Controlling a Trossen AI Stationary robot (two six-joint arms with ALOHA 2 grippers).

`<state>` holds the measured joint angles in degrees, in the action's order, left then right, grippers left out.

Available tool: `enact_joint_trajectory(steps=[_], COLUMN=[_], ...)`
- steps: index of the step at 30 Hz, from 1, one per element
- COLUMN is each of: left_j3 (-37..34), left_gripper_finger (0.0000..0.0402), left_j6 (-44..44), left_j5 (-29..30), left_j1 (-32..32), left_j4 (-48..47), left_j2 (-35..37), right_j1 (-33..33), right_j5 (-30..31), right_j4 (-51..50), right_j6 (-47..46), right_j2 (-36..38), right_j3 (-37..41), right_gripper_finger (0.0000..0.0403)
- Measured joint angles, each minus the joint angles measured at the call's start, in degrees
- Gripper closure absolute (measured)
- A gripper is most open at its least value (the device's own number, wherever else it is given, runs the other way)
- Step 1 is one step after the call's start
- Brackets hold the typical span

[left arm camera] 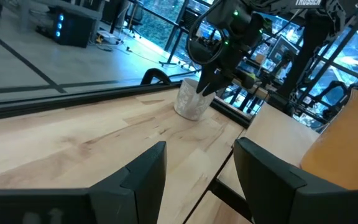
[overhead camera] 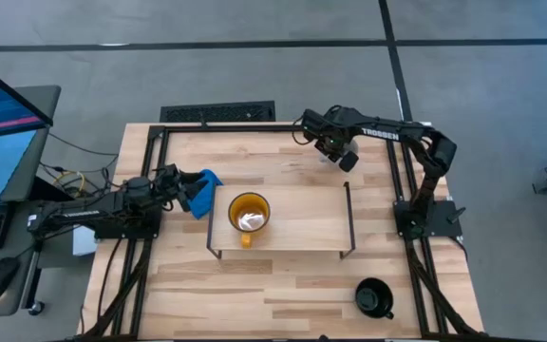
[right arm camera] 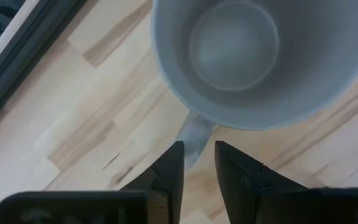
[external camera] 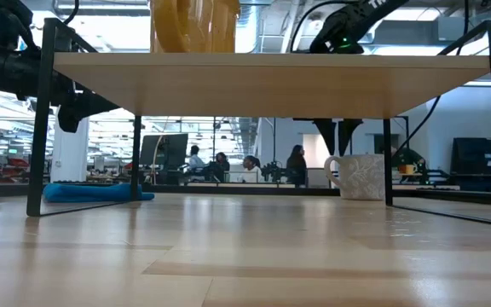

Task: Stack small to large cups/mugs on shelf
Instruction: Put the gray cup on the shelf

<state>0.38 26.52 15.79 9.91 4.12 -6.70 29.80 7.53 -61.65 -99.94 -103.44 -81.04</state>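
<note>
Standing over the counter (overhead camera: 283, 285) and reading from the left: the left gripper (overhead camera: 194, 193) waits raised at the left edge, its fingers (left arm camera: 143, 176) spread with nothing between them, just beside a crumpled blue cloth (overhead camera: 207, 180) that lies on the wood.

Next comes the shelf (overhead camera: 302, 228), a light-wood board on thin black wire legs, set in the middle of the counter. The yellow-orange mug (overhead camera: 249, 214) stands upright on its left part, handle toward the front edge, with something pale inside it (I cannot tell what it is). From table height only the mug's lower body shows above the board.

Further right and toward the back, the right gripper (overhead camera: 343, 152) hangs over the pale grey-white mug (right arm camera: 260, 56), which stands upright on the counter behind the shelf, not on it. The wrist camera looks straight down into its open mouth; the fingers (right arm camera: 166, 171) sit close together with a narrow gap, directly above the mug's handle and not visibly gripping it. The low view shows the dark finger tips reaching down just at the rim.

Last, at the front right corner of the counter, the glossy black mug (overhead camera: 373, 296) stands alone, well apart from the shelf and both arms.
</note>
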Motion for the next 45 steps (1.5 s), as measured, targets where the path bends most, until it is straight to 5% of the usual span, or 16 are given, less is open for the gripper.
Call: enact_joint_trajectory(steps=[31, 45], left_j3=[-0.02, -0.01], left_gripper_finger=[0.0223, 0.0223], left_j6=[0.0, 0.02], left_j5=[0.07, 0.07], left_j1=[0.0, -0.01], left_j4=[0.02, 0.04], left_j2=[-0.02, -0.01], right_j1=[-0.15, -0.15], right_j5=[-0.87, 0.45], right_j4=[-4.93, -8.72], right_j6=[1.75, 10.46], right_j2=[-1.53, -1.53], right_j3=[0.03, 0.03], right_gripper_finger=[0.029, 0.029])
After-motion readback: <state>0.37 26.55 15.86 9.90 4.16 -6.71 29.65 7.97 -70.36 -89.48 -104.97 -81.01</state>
